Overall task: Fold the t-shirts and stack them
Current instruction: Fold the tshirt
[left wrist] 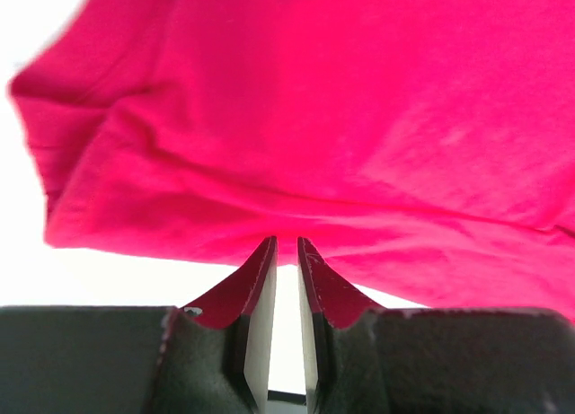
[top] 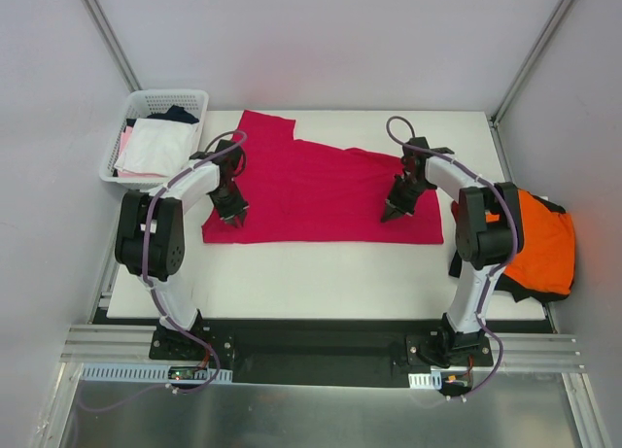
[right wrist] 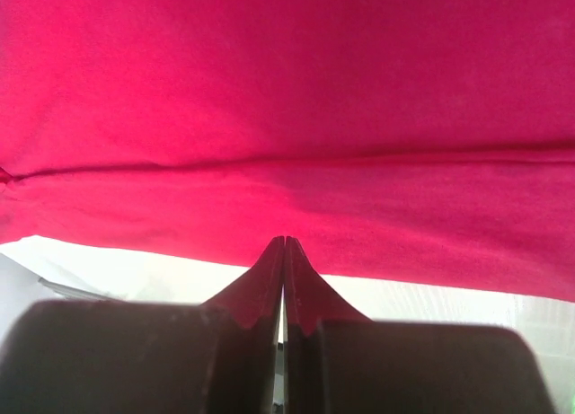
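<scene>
Crimson t-shirt (top: 321,190), long axis running left-right

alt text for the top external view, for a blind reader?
A crimson t-shirt lies spread across a white table, with the left gripper and right gripper both down on its near half. A white mesh basket of clothes sits at the far left corner; an orange t-shirt over black cloth lies at the right edge.

Over my remote feed I've got a white mesh basket (top: 146,102) hanging off the worktop's (top: 321,278) far-left corner, stuffed with white (top: 155,147), pink (top: 124,147) and dark (top: 178,113) garments.
</scene>
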Robot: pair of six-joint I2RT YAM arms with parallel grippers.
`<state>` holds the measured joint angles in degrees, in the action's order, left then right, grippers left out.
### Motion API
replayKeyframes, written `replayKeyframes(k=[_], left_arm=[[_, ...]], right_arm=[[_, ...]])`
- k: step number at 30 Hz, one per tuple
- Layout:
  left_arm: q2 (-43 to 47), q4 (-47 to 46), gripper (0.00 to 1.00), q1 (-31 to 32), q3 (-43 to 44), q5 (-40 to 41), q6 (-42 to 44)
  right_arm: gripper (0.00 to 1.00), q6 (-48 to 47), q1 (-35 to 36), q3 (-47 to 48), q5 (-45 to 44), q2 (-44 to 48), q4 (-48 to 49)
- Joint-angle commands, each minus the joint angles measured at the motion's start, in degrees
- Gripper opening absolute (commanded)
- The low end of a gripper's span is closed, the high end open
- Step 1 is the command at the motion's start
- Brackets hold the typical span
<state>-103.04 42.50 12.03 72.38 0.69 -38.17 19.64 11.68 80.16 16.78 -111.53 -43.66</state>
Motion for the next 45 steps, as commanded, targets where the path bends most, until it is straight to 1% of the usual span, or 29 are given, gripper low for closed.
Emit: replayKeyframes(k=[1,6,10,14,16,20,24,34,37,38,39,42,44,45], left_arm=[[2.9,5.9,0.15,0.1,-0.1,6.2,0.1],[2.5,8.0,0.15,-0.5,0.0,6.6,-0.6],[1.9,8.5,0.15,-0.5,-0.3,4.9,-1.3],[1.5,8.4,0.15,-0.7,-0.9,2.7,-2.3],[1.2,8.1,0.16,-1.0,-1.3,1.0,-3.3],[0.4,6.5,0.16,-1.0,-2.3,-3.8,-4.9],[0.1,4.8,0.15,-1.0,-3.3,-7.7,-6.4],[-0.5,4.1,0.15,-1.0,-4.8,-9.0,-6.4],[0.5,1.9,0.13,-1.0,-6.2,-10.5,-6.7],[1.0,-0.4,0.13,-1.0,-6.1,-11.7,-6.7],[1.6,-1.6,0.12,-0.9,-5.9,-11.9,-6.0],[2.6,-4.2,0.10,-0.2,-1.9,-12.0,-3.7],[1.8,-4.4,0.09,0.3,3.1,-11.5,-2.4],[1.4,-4.4,0.08,0.6,6.7,-10.9,-1.2]], right_arm=[[0.02,1.7,0.4,2.4,2.3,-0.7,0.3],[0.02,4.9,0.3,0.8,6.7,-0.3,3.1],[0.02,6.4,0.1,0.6,7.3,-1.3,3.8],[0.02,9.1,-1.5,-2.4,10.8,-1.9,8.3],[0.02,9.5,-2.1,-2.7,11.1,-1.9,9.2],[0.02,8.4,-2.1,-2.0,11.2,-2.7,8.6],[0.02,8.5,-2.1,-3.2,12.1,-2.7,8.3],[0.01,6.3,-2.6,-6.6,10.2,1.0,6.8],[0.01,5.1,-2.4,-7.4,10.9,1.1,6.7],[0.01,3.8,-2.1,-6.9,11.1,1.4,6.8],[0.01,3.0,-1.8,-6.3,11.3,1.5,6.8],[0.01,0.4,-0.3,-3.1,11.5,1.3,5.9],[0.01,-1.3,1.1,-0.4,8.4,0.4,3.1],[0.01,-3.1,2.4,2.7,7.2,0.0,1.9]])
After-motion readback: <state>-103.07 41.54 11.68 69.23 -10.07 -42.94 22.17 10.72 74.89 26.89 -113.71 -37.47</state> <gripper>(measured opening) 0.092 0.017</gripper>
